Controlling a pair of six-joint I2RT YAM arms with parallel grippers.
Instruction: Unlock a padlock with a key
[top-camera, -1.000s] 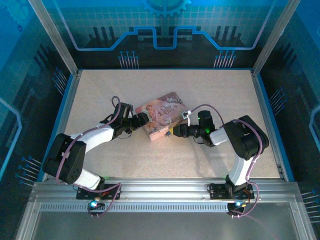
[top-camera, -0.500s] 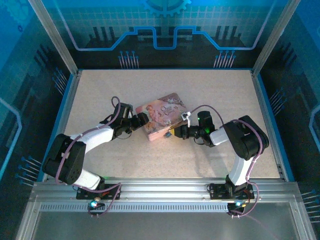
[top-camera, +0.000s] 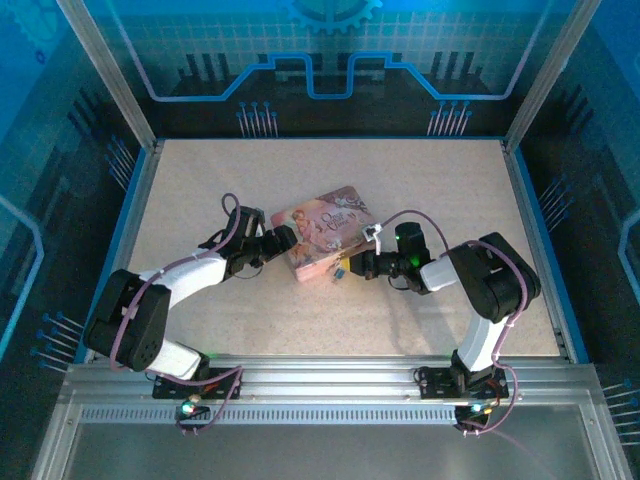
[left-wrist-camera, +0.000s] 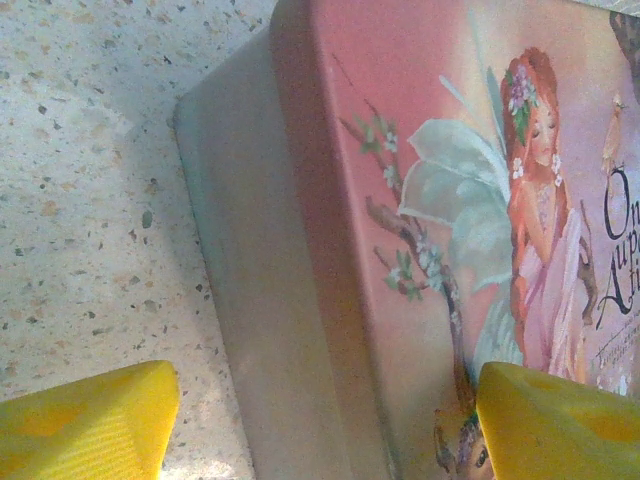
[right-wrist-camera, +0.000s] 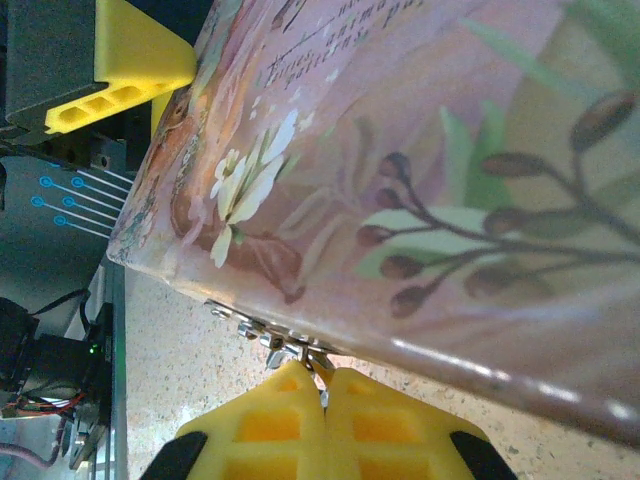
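Observation:
The pink picture-printed tin (top-camera: 325, 230) lies mid-table. At its front edge a small silvery latch (right-wrist-camera: 262, 335) sticks out. My right gripper (right-wrist-camera: 323, 385) is shut right below it, pinching a thin grey metal piece that looks like a padlock's shackle. From above, the right gripper (top-camera: 350, 266) touches a tiny dark bluish padlock (top-camera: 340, 270) at the tin's front edge. My left gripper (left-wrist-camera: 320, 440) stands open, straddling the tin's left corner: one yellow finger (left-wrist-camera: 90, 420) is over the table, the other (left-wrist-camera: 555, 420) over the lid.
The speckled table (top-camera: 250, 180) is framed by blue rails and metal posts. A yellow finger of the left gripper (right-wrist-camera: 120, 70) shows at the tin's far corner in the right wrist view.
My right gripper has shut at the tin's front edge. The left arm and the tin have not moved.

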